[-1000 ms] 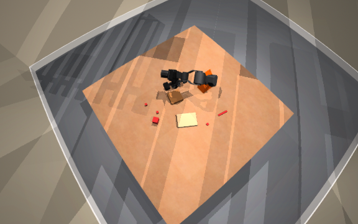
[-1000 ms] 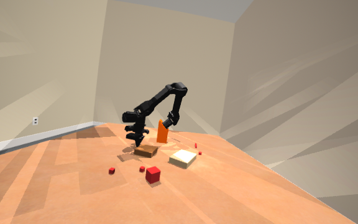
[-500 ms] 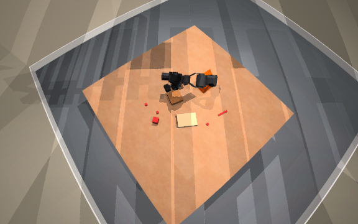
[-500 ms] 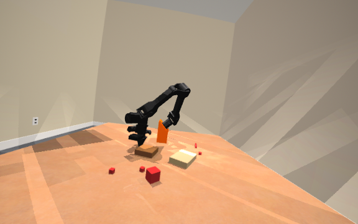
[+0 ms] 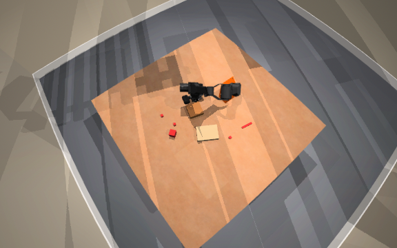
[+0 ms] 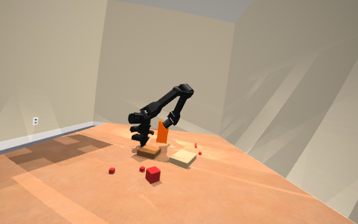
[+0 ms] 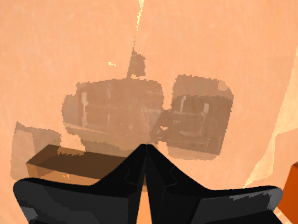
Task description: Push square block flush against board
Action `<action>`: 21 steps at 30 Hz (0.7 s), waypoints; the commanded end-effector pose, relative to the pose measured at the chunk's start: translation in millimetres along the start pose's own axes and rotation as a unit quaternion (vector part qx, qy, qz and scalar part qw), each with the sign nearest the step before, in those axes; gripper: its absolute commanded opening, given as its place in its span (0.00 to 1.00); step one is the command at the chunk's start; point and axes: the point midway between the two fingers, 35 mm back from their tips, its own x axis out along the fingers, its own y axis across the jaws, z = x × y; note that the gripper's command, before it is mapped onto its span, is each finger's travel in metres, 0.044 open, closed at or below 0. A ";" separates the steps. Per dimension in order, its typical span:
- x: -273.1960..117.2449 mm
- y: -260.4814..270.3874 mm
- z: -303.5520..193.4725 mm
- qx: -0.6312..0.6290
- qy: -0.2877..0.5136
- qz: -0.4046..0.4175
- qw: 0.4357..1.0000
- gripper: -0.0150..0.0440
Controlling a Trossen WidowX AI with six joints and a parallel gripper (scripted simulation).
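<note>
The square block (image 5: 194, 110) (image 6: 148, 152) is brown-orange and lies flat, turned at an angle to the board. In the wrist view the block (image 7: 75, 159) shows at lower left, partly hidden by a finger. The cream board (image 5: 207, 133) (image 6: 183, 158) lies flat, apart from the block, with a strip of table between them. My gripper (image 6: 143, 145) (image 7: 145, 149) is shut and empty, pointing down at the block's far side, the side away from the board. Whether the tips touch the block I cannot tell.
A larger red cube (image 5: 172, 133) (image 6: 153, 175) and two small red cubes (image 5: 161, 116) (image 5: 174, 124) lie off the board's left end in the top view. A small red cube (image 5: 230, 137) and a red bar (image 5: 247, 125) lie to its right. The orange arm base (image 6: 162, 133) stands behind.
</note>
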 end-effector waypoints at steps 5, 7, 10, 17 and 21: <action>0.6 -0.3 -14.1 0.000 0.003 -0.001 1.000 0.25; 0.6 0.1 -16.8 0.000 0.003 -0.001 1.000 0.25; 0.5 0.7 -20.7 0.000 0.003 -0.001 1.000 0.25; 0.4 2.1 -29.9 0.000 0.003 -0.001 1.000 0.25; 0.3 3.0 -35.1 0.000 0.003 -0.001 1.000 0.25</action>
